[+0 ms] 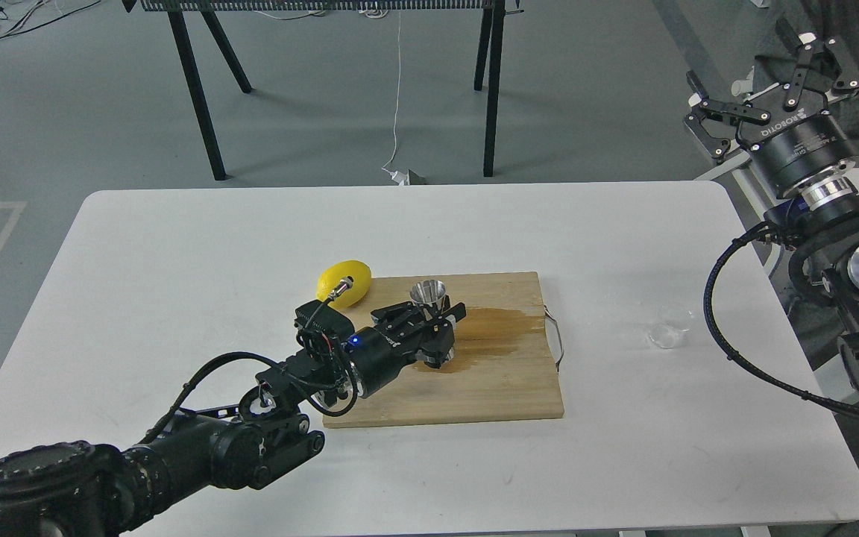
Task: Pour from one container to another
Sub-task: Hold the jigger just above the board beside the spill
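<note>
The shiny steel jigger (427,291) stands upright over the wooden cutting board (489,388), its upper cone showing and its lower cone hidden between black fingers. My left gripper (438,322) is opening around it, reaching in from the lower left. The small clear cup (664,335) stands on the white table to the right of the board, with nothing touching it. My right gripper (754,74) is open and held high beyond the table's right edge, far from the cup.
A yellow lemon (344,282) lies at the board's far left corner, just behind my left wrist. A brown wet stain (496,332) spreads across the board's middle. A thin wire loop (556,339) sticks out from the board's right edge.
</note>
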`<state>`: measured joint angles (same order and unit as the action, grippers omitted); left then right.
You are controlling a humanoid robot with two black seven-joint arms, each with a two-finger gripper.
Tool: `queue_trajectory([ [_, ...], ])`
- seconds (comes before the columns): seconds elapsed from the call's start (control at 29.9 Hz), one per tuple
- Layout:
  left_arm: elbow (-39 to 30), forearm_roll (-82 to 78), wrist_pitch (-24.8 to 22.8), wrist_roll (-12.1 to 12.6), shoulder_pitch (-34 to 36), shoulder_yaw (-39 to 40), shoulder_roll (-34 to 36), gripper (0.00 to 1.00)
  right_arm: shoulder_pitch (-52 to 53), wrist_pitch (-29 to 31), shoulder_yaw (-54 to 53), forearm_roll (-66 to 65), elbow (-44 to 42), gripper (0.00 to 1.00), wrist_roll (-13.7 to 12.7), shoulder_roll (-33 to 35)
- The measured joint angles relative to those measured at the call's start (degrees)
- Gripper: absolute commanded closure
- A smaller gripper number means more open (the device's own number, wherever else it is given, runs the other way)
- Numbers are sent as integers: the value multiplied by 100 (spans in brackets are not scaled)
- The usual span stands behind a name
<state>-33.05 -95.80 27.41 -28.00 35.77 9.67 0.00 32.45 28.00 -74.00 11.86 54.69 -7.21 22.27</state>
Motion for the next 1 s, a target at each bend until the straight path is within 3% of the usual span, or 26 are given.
queue_trajectory([
  [0.5,0,9,19,0,0,15,0,46,0,0,-9,0,6,1,0,1],
  [0.57,0,9,41,0,1,17,0,42,-1,0,-9,1,7,1,0,4],
  [0.64,-3,9,53,0,1,17,0,29,-8,0,-10,1,7,1,0,5],
  [1.0,-75,8,60,0,-56,9,0,20,-22,0,-17,4,7,1,1,14],
])
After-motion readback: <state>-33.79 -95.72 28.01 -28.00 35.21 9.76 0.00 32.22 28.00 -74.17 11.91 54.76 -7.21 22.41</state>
